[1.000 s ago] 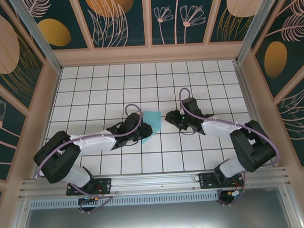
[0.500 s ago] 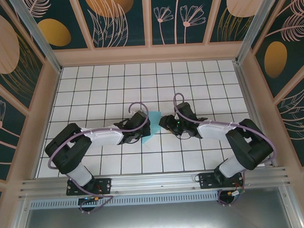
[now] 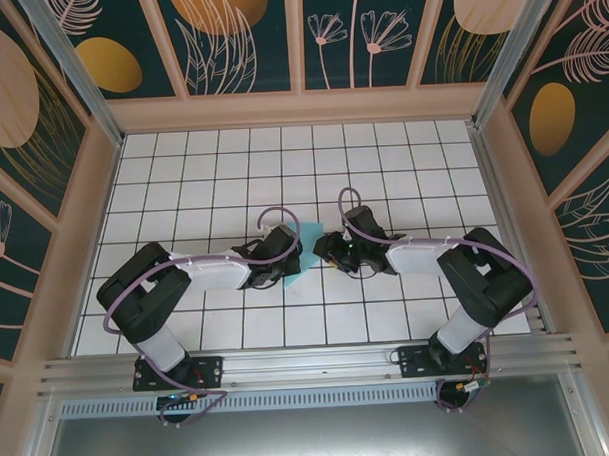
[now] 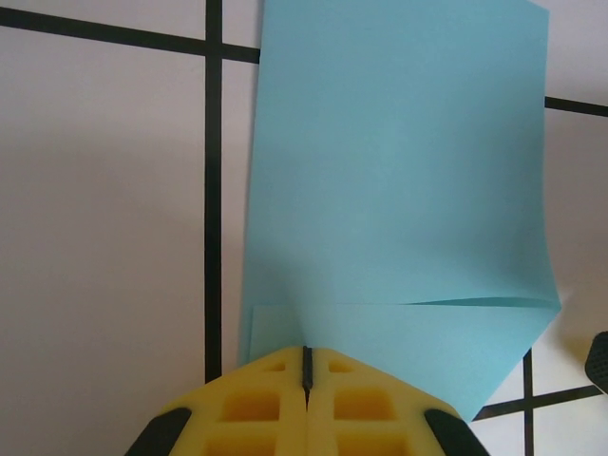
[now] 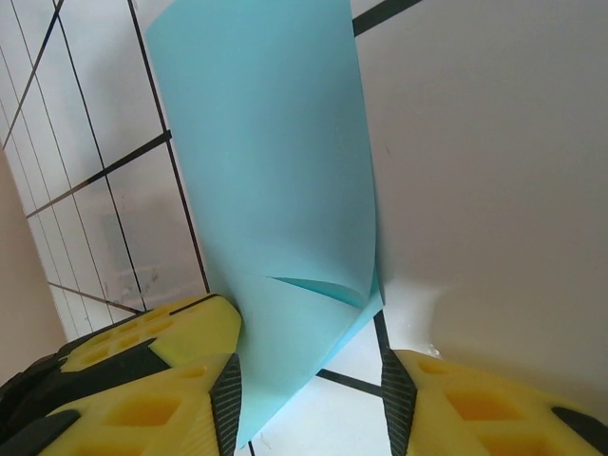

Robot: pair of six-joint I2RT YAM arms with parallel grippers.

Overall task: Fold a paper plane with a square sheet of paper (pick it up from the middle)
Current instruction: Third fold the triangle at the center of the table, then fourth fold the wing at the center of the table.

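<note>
Left gripper (image 4: 306,359) clamped on the square sheet of paper (image 4: 399,171) from nine o'clock, right gripper (image 5: 311,382) at three o'clock, jaws parted astride its edge

Overhead, the left gripper (image 3: 289,257) hides part of the paper (image 3: 308,232); at the left wrist its near edge disappears behind yellow fingers (image 4: 255,410).

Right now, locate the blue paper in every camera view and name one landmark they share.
Top external: paper at the middle of the table.
Left wrist: paper upper centre, near edge pinched in the shut left hand.
Right wrist: paper upper left-centre, lower edge inside the open right hand.
Shared landmark: black grid lines under the paper.
</note>
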